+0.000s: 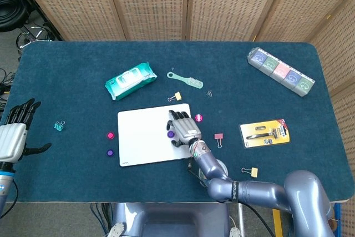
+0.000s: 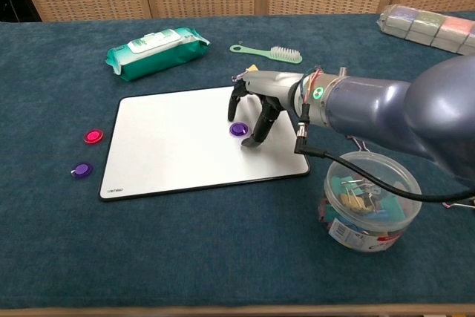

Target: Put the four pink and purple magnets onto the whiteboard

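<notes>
The whiteboard (image 1: 144,137) (image 2: 171,146) lies flat at the table's middle. My right hand (image 1: 182,128) (image 2: 254,111) arches over its right part and has let go of a purple magnet (image 1: 170,134) (image 2: 238,130) that sits low on the board surface. A pink magnet (image 1: 198,117) lies on the cloth just right of the board; my arm hides it in the chest view. Left of the board lie another pink magnet (image 1: 110,135) (image 2: 93,136) and a purple one (image 1: 110,152) (image 2: 82,170). My left hand (image 1: 14,132) hovers at the far left edge, fingers spread, holding nothing.
Behind the board lie a green wipes pack (image 1: 130,80) (image 2: 156,50), a green brush (image 1: 186,80) (image 2: 271,52) and a yellow binder clip (image 1: 176,97). A clear tub of clips (image 2: 369,200) stands right of the board. A razor pack (image 1: 265,132) and a box row (image 1: 280,71) lie further right.
</notes>
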`<state>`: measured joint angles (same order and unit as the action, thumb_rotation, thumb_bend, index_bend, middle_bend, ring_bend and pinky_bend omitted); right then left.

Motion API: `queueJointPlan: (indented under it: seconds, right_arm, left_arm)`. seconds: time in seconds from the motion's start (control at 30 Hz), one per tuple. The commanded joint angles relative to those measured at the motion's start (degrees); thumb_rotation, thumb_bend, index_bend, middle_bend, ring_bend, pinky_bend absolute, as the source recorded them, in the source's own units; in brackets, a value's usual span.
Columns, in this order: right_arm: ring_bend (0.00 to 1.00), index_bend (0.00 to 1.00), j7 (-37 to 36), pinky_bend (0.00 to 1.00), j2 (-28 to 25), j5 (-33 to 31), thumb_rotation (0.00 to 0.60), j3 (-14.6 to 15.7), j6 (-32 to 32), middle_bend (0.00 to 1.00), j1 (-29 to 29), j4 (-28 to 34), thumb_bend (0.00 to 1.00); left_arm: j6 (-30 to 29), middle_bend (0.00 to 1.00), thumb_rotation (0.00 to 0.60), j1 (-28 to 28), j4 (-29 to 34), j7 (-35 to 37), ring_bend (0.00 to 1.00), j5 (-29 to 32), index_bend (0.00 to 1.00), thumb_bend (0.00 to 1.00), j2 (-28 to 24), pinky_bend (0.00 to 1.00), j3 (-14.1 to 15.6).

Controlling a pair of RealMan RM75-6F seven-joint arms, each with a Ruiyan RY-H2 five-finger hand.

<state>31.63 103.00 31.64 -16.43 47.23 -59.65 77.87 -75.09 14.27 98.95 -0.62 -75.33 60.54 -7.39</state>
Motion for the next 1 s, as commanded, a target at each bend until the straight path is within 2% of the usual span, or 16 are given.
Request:
queueJointPlan:
  seconds: [0.03, 0.23, 0.53, 0.57, 0.73, 1.0]
  right_arm:
    - [0.0, 0.2, 0.73, 0.0, -1.09, -0.92, 0.6, 0.67, 0.13, 0.0, -0.28, 1.3, 0.22]
    - [0.0, 0.23, 0.4, 0.0, -3.34, 0.6, 0.6, 0.66, 3.02, 0.0, 0.12, 3.67, 0.21]
    - [0.0, 0.3, 2.37, 0.0, -4.84, 2.68, 0.6, 2.47, 6.83, 0.0, 1.12, -0.24, 0.21]
    - [0.0, 0.31, 3.55, 0.0, -5.1, 2.79, 0.6, 3.37, 7.27, 0.0, 1.3, -1.75, 0.21]
    - [0.0, 0.36, 3.34, 0.0, -5.33, 2.42, 0.6, 3.65, 6.81, 0.0, 2.16, -2.78, 0.22]
    - [0.0, 0.38, 3.58, 0.0, -4.84, 2.12, 0.6, 3.4, 5.8, 0.0, 2.28, -4.71, 0.25]
  left_arm:
    - [0.09, 0.0, 0.6, 0.04, 0.01, -0.03, 0.0, 0.01, 0.0, 0.0, 0.01, 0.0, 0.02]
    - [-0.08, 0.0, 0.6, -0.02, 0.19, -0.03, 0.0, -0.05, 0.0, 0.0, -0.05, 0.0, 0.04]
    - [-0.31, 0.0, 0.6, -0.14, 0.26, 0.49, 0.0, -0.27, 0.0, 0.0, -0.32, 0.0, 0.0]
    - [-0.33, 0.0, 0.6, -0.18, 0.33, 0.69, 0.0, -0.34, 0.0, 0.0, -0.43, 0.0, 0.01]
    - [-0.5, 0.0, 0.6, -0.25, 0.35, 0.9, 0.0, -0.36, 0.0, 0.0, -0.59, 0.0, -0.05]
    - [-0.54, 0.0, 0.6, -0.29, 0.42, 1.1, 0.0, -0.49, 0.0, 0.0, -0.67, 0.0, -0.02]
